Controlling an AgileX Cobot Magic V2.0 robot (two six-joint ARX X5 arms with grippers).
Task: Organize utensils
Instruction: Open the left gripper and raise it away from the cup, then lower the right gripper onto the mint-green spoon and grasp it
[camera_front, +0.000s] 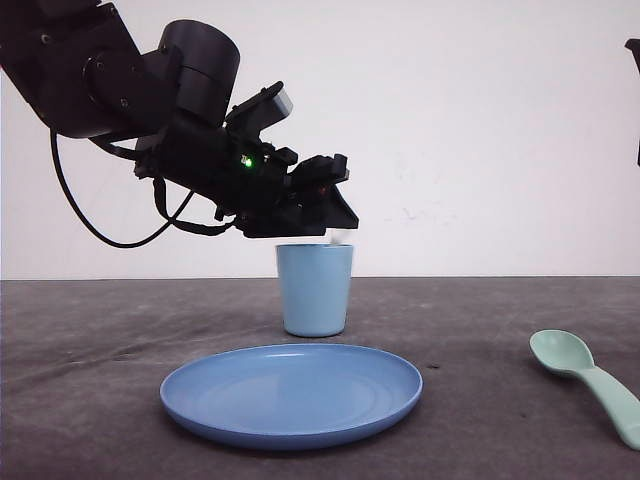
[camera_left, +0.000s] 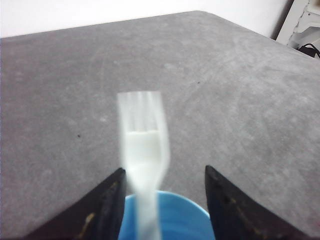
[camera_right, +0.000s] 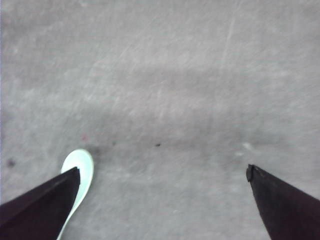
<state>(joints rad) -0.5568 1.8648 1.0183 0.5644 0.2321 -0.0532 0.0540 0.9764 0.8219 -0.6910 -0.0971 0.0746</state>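
Note:
The white fork (camera_left: 144, 145) looks blurred and stands between the spread fingers of my left gripper (camera_left: 164, 175), its handle reaching down into the light blue cup (camera_left: 177, 220). The fingers are wide apart and do not clamp it. In the front view my left gripper (camera_front: 338, 212) hangs just above the cup (camera_front: 315, 290), and a bit of the white fork (camera_front: 339, 238) shows over the rim. The mint-green spoon (camera_front: 590, 378) lies on the table at the right. My right gripper (camera_right: 162, 170) is open above the table, one finger beside the spoon's bowl (camera_right: 81, 167).
A round blue plate (camera_front: 292, 393) lies in front of the cup. The grey table top (camera_front: 480, 330) runs bare between the plate and the spoon. A dark part of the right arm (camera_front: 634, 55) shows at the upper right edge.

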